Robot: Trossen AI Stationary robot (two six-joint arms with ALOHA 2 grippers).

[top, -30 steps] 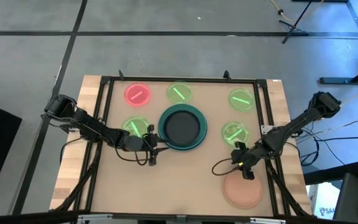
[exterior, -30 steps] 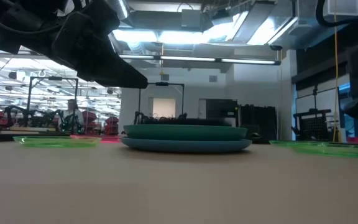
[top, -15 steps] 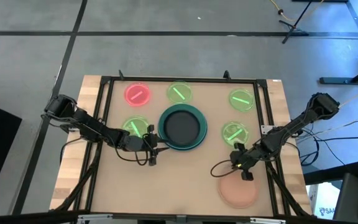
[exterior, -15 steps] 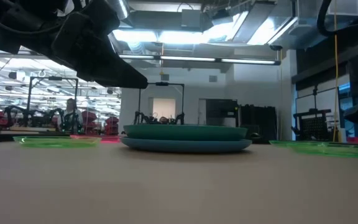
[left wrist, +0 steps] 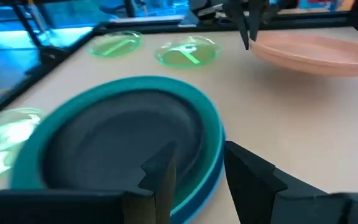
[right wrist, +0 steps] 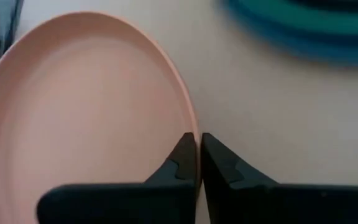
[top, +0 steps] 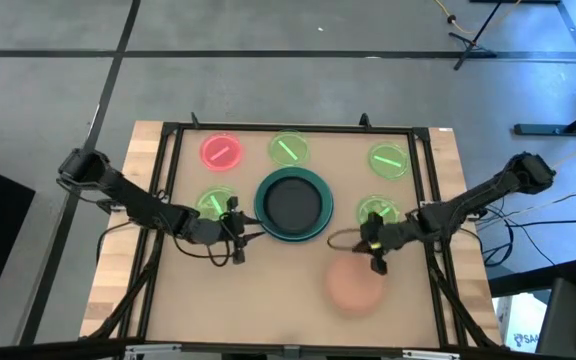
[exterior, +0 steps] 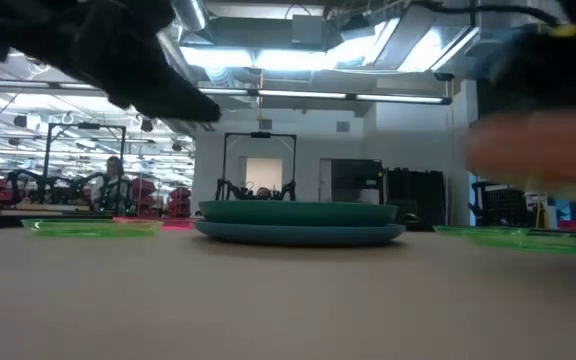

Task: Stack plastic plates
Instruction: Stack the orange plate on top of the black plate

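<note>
In the high view a stack stands at the table's middle: a black plate [top: 290,203] lies in a teal plate [top: 318,222], with a blue plate [exterior: 298,234] underneath. My right gripper [top: 373,258] is shut on a peach plate [top: 352,288], which hangs above the table to the stack's near right. My left gripper [top: 238,232] stands open just left of the stack, its fingers [left wrist: 160,174] pointing at the stack's rim without touching it. My right gripper pinches the peach plate's rim [right wrist: 190,127] between its two fingers, at the plate's far right edge. The fingers [left wrist: 247,28] come from above, pointing down, one on the inner side of the rim and one on the outer. The plate hangs nearly level, clear of the table.
Small green plates lie at the left [top: 216,204], far middle [top: 288,149], far right [top: 388,160] and right [top: 378,212] of the stack. A pink-red plate [top: 220,151] lies far left. A black frame [top: 268,128] borders the table; cables trail from both grippers.
My right gripper has lifted the peach plate off the table near the right front and carried it toward the table's left and toward the stack. My left gripper has drawn back a little toward the table's left edge, staying open.
</note>
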